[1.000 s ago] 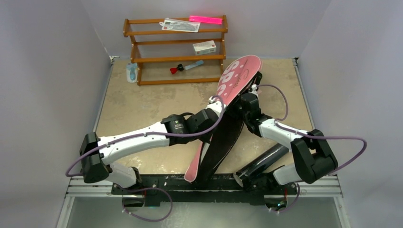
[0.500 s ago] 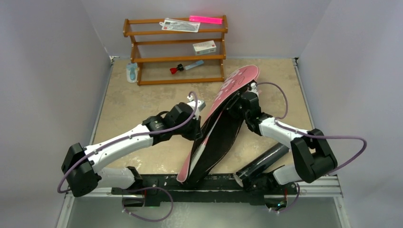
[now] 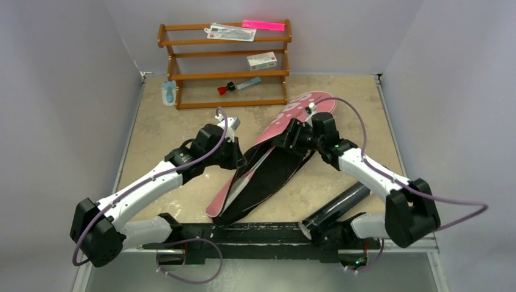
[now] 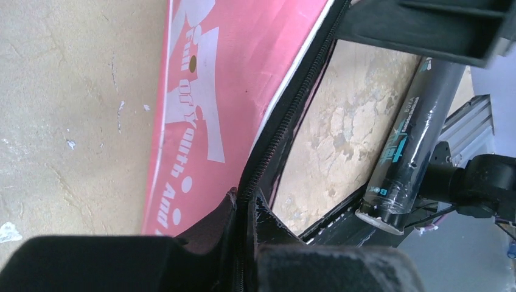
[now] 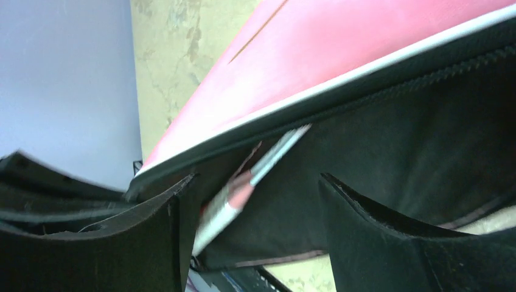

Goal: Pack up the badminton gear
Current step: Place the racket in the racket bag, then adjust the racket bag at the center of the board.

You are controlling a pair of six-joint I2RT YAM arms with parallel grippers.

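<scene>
Top external view, near edge to far: the long black tube (image 3: 338, 207) lies slantwise by the near edge of the bench (image 3: 158, 134), right of centre, close to my right arm's base. Beyond it, across the middle of the bench, the pink racket bag (image 3: 292, 112) sprawls unzipped, its narrow end toward the near edge and its broad end toward the far right, with black lining showing between the flaps. My left pincer (image 4: 243, 243) is clamped on the bag's zip edge on its left side, and the pink flap with white lettering runs away from the fingers. My right pincer (image 5: 255, 201) stands at the broad end with jaws apart, gripping nothing. Between its fingers the right wrist camera looks into the bag's mouth, where one racket (image 5: 240, 191) shows a pink-and-silver stretch against the lining. At the far edge stands a wooden rack (image 3: 225, 76), with a small white box (image 3: 261, 61) on a middle shelf and a red-capped blue tool (image 3: 238, 86) on the shelf below.
</scene>
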